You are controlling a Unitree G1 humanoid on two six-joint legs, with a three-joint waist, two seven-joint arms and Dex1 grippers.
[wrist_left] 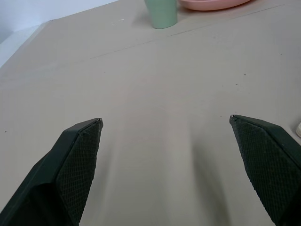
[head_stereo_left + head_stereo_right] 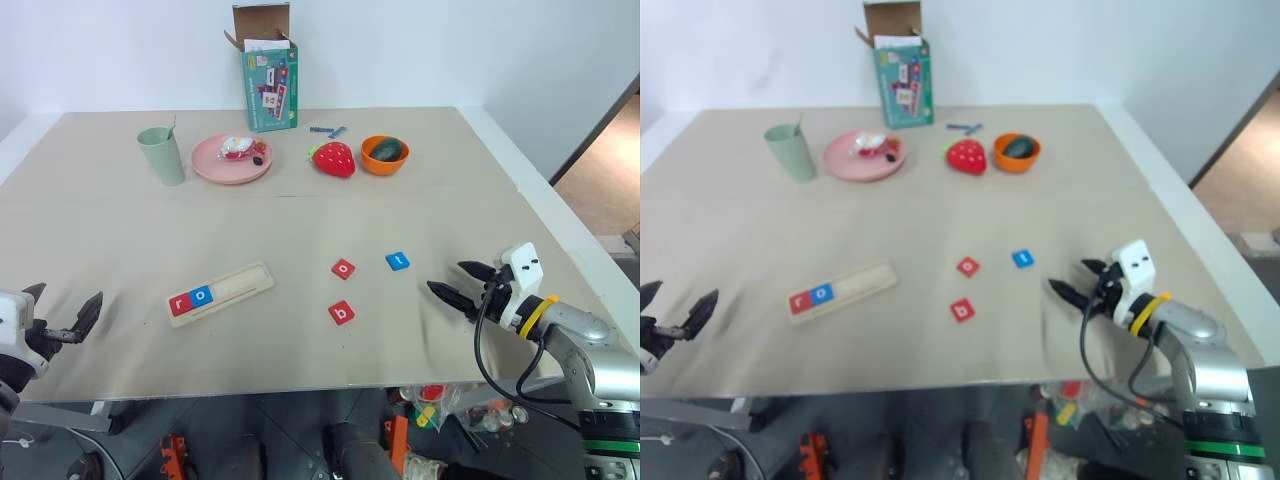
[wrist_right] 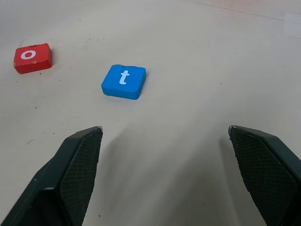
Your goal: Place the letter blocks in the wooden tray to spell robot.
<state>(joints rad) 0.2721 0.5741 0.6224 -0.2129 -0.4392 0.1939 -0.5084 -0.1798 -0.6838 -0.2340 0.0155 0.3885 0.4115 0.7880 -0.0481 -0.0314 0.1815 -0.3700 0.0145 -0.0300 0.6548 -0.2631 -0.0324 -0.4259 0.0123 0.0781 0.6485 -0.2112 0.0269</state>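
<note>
The wooden tray (image 2: 221, 293) lies on the beige table (image 2: 300, 220), angled, with a red r block (image 2: 181, 304) and a blue o block (image 2: 201, 296) side by side in the groove at its left end; the rest of the groove is bare. To the right of the tray, apart from it, sit three loose blocks: a red o block (image 2: 343, 268), a blue t block (image 2: 397, 261) further right, and a red b block (image 2: 341, 313) nearer the table's front edge. The right gripper (image 2: 462, 283) hovers well right of the tray, past the t block, its jaws spread wide and holding nothing. The left gripper (image 2: 62, 316) hangs to the left of the tray near the front edge, jaws likewise wide apart and empty. Far behind the tray stand a green cup (image 2: 162, 155), a pink plate (image 2: 231, 158), a toy strawberry (image 2: 334, 159), an orange bowl (image 2: 384, 155) and an open cardboard box (image 2: 267, 70)
</note>
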